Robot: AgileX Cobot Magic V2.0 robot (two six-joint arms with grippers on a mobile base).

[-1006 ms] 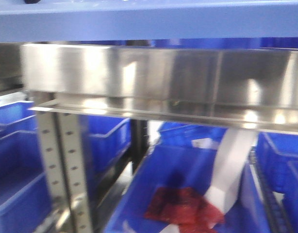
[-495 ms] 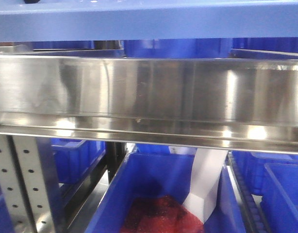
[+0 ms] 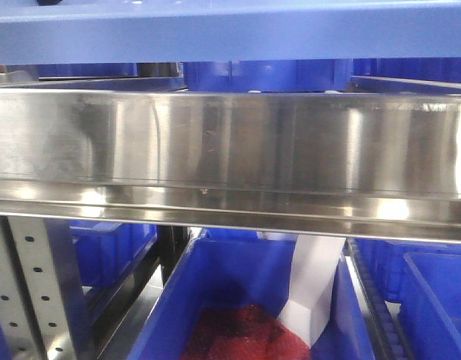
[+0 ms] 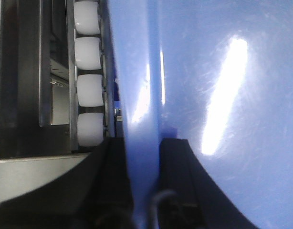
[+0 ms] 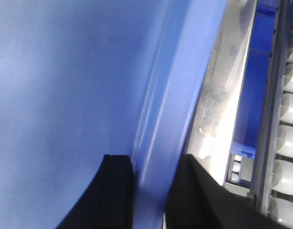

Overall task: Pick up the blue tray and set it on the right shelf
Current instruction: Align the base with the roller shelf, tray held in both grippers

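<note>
Left gripper (image 4: 142,164): shut on the flared rim of the blue tray (image 4: 223,95), which we see pinched between its two black fingers.
Right gripper (image 5: 153,179): clamped the same way on the rim at its own side.
Why two grips: we judge that holding both ends keeps the wide, shallow tray level.
Tray position: it runs across the top of the front view, above the front rail of the right shelf (image 3: 230,142).
Rollers (image 4: 88,90): white, just beside the rim, so we think the tray is over the shelf's track.
Hidden: the shelf surface behind the rail, and any gap under the tray.
Cut off: a deep blue bin (image 3: 215,270) below, with red contents (image 3: 238,334).
</note>
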